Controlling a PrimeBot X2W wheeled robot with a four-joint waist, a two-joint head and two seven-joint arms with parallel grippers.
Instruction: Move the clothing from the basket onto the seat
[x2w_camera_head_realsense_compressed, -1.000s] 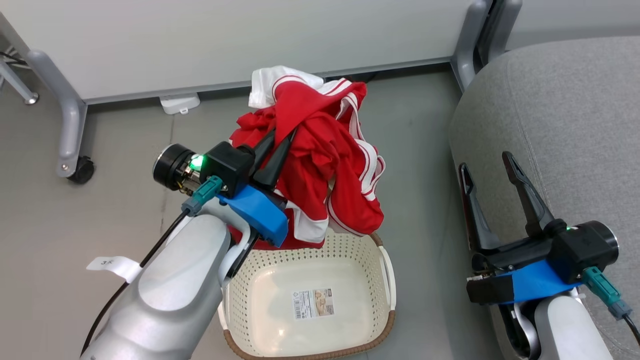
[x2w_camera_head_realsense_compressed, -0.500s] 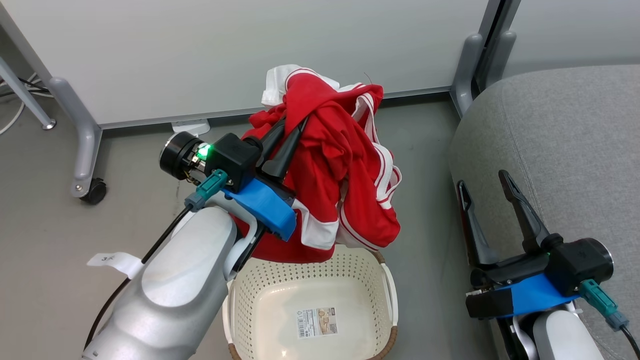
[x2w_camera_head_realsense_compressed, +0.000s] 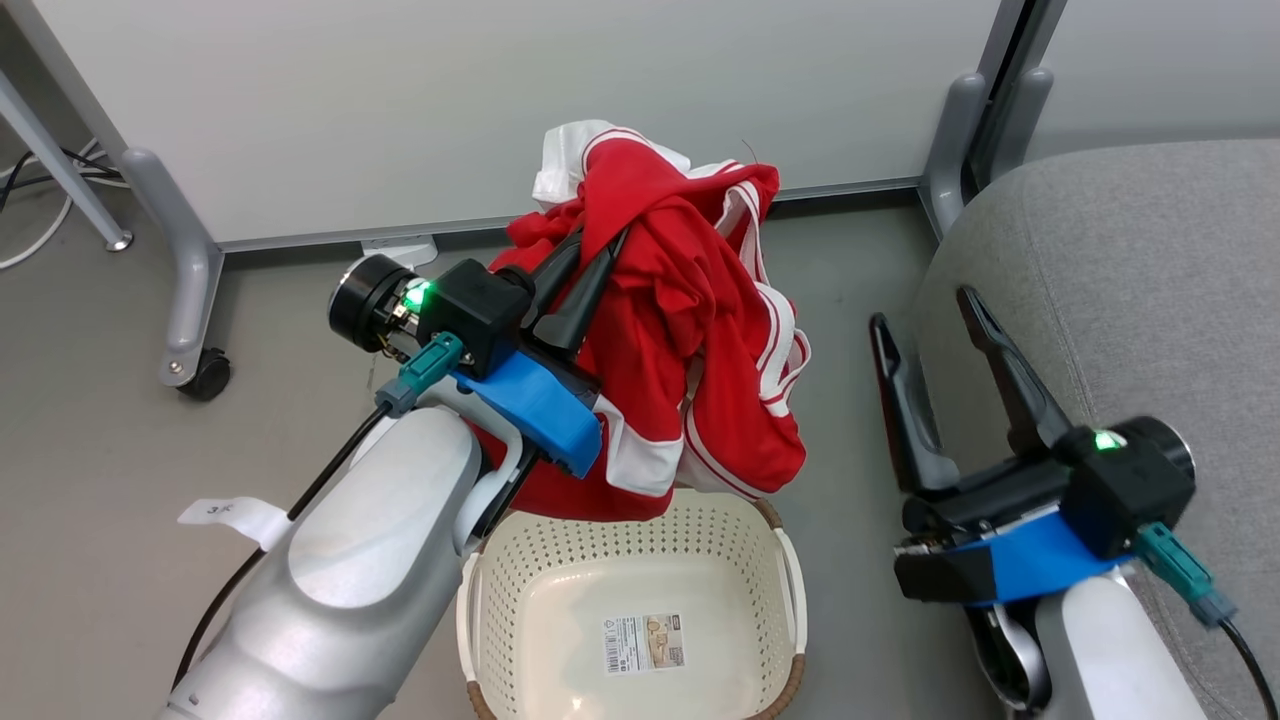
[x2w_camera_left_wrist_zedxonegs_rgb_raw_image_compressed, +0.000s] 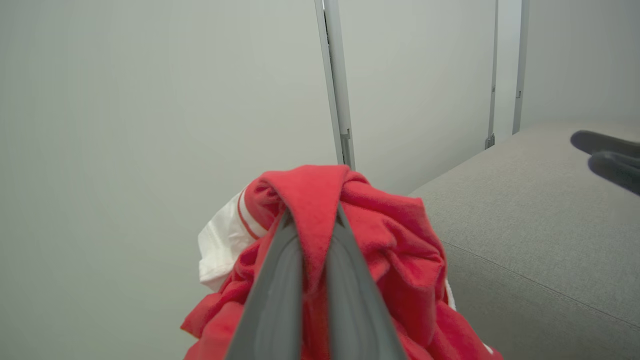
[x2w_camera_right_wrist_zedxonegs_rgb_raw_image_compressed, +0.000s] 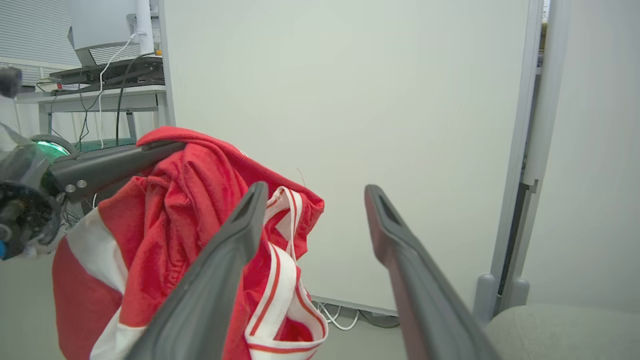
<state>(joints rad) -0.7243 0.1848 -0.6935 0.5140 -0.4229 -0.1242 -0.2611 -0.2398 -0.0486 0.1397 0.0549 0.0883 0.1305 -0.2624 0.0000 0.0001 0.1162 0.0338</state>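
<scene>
My left gripper is shut on the clothing, a red garment with white stripes that hangs in a bunch above the basket. The left wrist view shows red cloth pinched between the two dark fingers. The cream perforated basket stands on the floor below with only a label inside. The grey seat lies to the right. My right gripper is open beside the seat's left edge, with nothing between its fingers. In the right wrist view the clothing hangs left of my right gripper.
A white partition panel stands behind the basket on grey legs with a caster. Another grey post rises next to the seat's far corner. Cables lie at the far left. Grey floor surrounds the basket.
My left gripper has lifted the clothing higher and a little to the right, clear of the basket. My right gripper has shifted left and up. The head view has tilted up.
</scene>
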